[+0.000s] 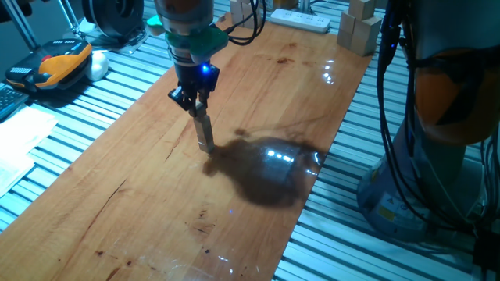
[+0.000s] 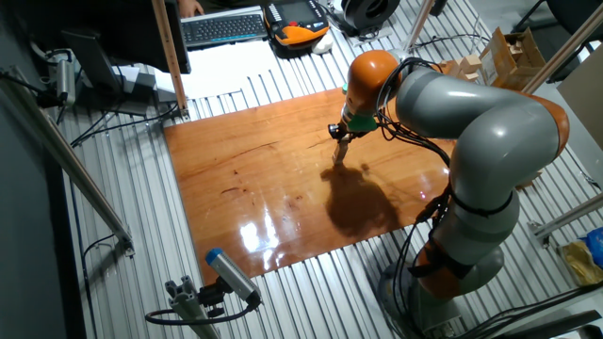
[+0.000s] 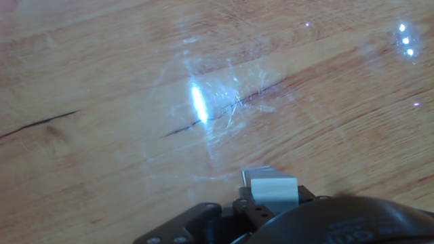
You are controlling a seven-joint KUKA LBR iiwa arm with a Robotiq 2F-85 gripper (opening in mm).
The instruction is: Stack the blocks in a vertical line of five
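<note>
- The gripper [image 1: 197,104] stands over the middle of the wooden board [image 1: 141,203], with its fingers pressed together on a column of blocks [image 1: 205,140] whose base is clear of the board.
- In the hand view, a pale block sits between the fingertips.
- Judgement: keep the column vertical and release slowly only once it rests on the board.
- Beyond the board's far end stand larger wooden blocks [image 1: 359,30] and a power strip [image 1: 301,20].

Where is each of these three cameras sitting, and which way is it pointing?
One fixed view: low beside the wooden board, looking along it at the gripper and wrist.
The other fixed view: high up, looking down on the board and whole arm.
Hand view: on the hand, facing the board; only fingertips show.
All share the board; both fixed views share the gripper.
</note>
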